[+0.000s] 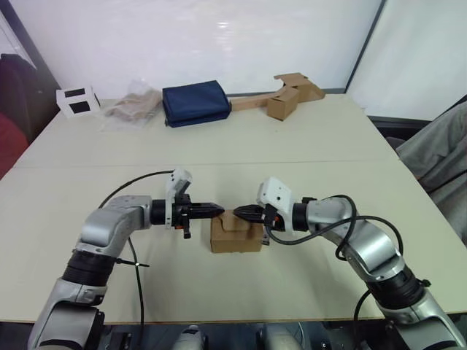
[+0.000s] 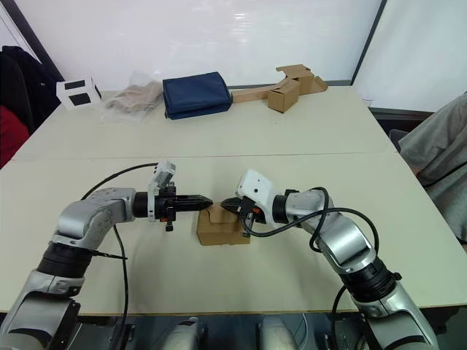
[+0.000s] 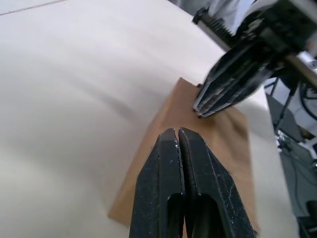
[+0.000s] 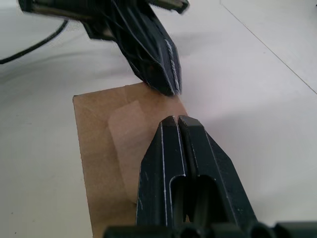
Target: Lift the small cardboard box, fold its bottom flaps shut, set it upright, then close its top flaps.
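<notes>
Pressing toward each other over the small cardboard box (image 1: 236, 233), both hands have fingers closed together, holding nothing. Box sits upright on the tabletop (image 1: 292, 146), near the front edge, directly below and between them. Left hand (image 1: 216, 210) and right hand (image 1: 242, 212) equally near, tips close above the top flaps (image 4: 124, 124).

Bright, even light; soft shadows

My two black-fingered left gripper (image 1: 219, 210) and right gripper (image 1: 239, 212) flank the plain brown small cardboard box (image 1: 235, 235). At eleven o'clock sits a navy fabric pouch (image 1: 195, 103); at ten, a white cube with black squares (image 1: 78, 101).
</notes>
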Available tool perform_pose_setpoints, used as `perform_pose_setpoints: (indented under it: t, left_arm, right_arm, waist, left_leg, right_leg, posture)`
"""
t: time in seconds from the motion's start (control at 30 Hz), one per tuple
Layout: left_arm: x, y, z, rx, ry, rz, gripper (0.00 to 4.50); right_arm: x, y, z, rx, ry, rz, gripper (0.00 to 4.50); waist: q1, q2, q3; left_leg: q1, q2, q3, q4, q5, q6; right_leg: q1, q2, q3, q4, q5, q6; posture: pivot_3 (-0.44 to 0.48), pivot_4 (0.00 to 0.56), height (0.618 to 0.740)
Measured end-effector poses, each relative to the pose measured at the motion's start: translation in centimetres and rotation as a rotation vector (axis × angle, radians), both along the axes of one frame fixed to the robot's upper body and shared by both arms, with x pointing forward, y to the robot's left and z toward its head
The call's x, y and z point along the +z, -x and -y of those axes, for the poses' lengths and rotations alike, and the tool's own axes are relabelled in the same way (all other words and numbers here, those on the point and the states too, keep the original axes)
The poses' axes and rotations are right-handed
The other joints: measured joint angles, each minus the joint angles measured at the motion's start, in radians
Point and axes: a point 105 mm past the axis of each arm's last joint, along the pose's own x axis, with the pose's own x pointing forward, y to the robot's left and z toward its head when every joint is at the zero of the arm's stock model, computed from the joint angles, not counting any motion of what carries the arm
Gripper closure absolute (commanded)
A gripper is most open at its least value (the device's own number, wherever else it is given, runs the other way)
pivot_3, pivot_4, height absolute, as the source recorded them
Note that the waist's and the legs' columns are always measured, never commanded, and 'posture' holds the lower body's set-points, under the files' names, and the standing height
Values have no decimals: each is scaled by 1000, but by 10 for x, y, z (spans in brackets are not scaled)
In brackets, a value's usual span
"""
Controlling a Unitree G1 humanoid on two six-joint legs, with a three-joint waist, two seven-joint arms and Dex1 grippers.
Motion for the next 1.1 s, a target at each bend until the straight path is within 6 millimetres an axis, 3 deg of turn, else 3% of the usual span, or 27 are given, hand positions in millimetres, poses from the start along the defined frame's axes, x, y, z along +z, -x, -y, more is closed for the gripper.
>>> perform_pose_setpoints:
  t: [0.1,0.23,0.4,0.67,1.1]
  left_arm:
    - [0,-3,1,-1,0,13,4443]
    - [0,-2,3,-8,17,-9,4443]
    - [5,4,8,-30,29,-28,4443]
    - [5,4,8,-19,20,-41,4443]
    - [15,5,15,10,13,-43,4443]
  right_arm:
    - [2,2,1,4,-10,3,4500]
    - [12,20,-1,77,-48,-19,4500]
    - [0,30,1,98,-19,-62,4500]
    - [-14,21,3,58,45,-35,4500]
    - [-15,18,1,66,65,-9,4500]
  waist:
    - [0,0,0]
    - [1,0,0]
    - [0,0,0]
    - [0,0,0]
    - [0,0,0]
  left_leg:
    - [0,0,0,0,0,0]
    - [0,0,0,0,0,0]
    - [0,0,0,0,0,0]
    - [0,0,0,0,0,0]
    - [0,0,0,0,0,0]
  right_leg:
    - [0,0,0,0,0,0]
    - [0,0,0,0,0,0]
    - [0,0,0,0,0,0]
    - [0,0,0,0,0,0]
    - [0,0,0,0,0,0]
  posture:
    - [0,150,740]
    - [0,150,740]
    - [0,150,740]
    - [0,150,740]
    - [0,150,740]
